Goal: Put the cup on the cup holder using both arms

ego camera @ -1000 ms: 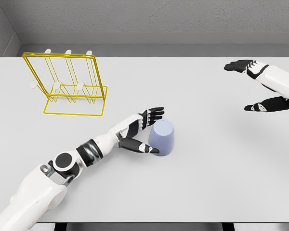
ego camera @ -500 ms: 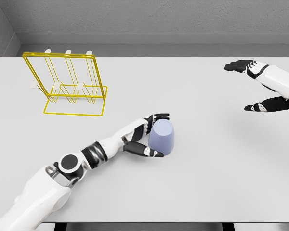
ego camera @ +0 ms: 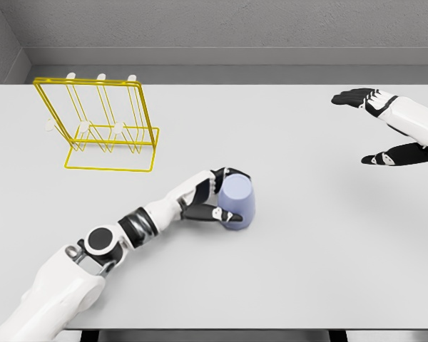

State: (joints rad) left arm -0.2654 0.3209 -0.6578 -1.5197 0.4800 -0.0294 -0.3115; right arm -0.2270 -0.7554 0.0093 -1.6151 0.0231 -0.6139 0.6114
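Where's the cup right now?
In the head view the cup sits on the table just right of centre, gripped by the left hand, well down and right of the yellow cup holder.

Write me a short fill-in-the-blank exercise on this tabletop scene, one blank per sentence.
1. The left hand is wrapped around the ____ cup.
2. The wire cup holder is coloured ____.
3. The right hand has its fingers ____ and holds nothing.

Missing words: blue; yellow; open
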